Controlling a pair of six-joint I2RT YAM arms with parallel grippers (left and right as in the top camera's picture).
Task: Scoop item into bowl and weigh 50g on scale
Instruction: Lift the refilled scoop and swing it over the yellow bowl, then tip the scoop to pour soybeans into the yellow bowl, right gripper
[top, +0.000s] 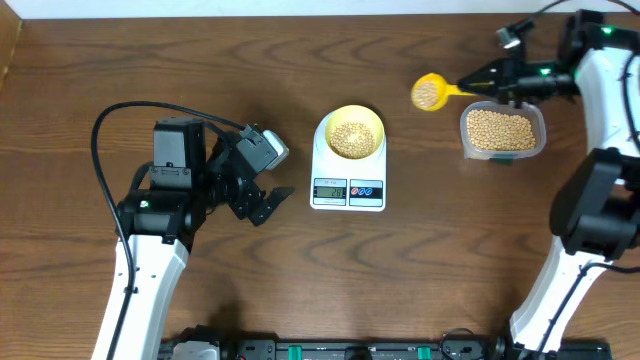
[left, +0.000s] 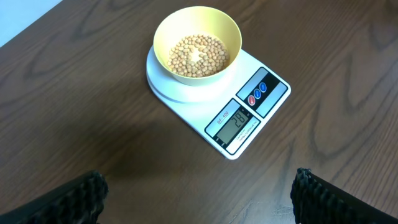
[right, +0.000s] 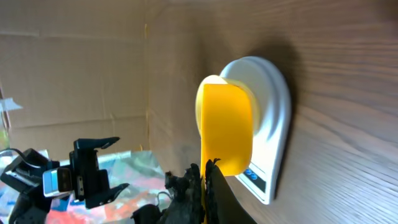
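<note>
Beans (top: 352, 138) lie in three places: a layer in the pale yellow bowl (left: 163, 30), a fuller heap in the clear container (top: 539, 128) at the far right, and a small load in the head of the yellow scoop (top: 430, 92). The bowl sits on the round platform of the white scale (top: 348, 203), at the middle of the table (top: 450, 270).

The right gripper (top: 482, 77) is clamped narrow on the scoop's handle. It holds the loaded head in the air, right of the bowl and beyond it, left of the container and touching neither. The left gripper (left: 199, 196) stands wide and holds nothing. It is left of the scale and apart from it, with its two dark fingers (left: 68, 199) at the near corners of its own camera view.

Bare wood surrounds the scale on all sides. There is a narrow open strip between it and the left gripper, and more near the front edge. The container lies close to the right arm, and the table's far edge runs just beyond the scoop.

The left arm rises from the near left and bends right, with its wrist aimed at the scale. The right arm climbs from the near right to the far right corner, then reaches left above the container.
</note>
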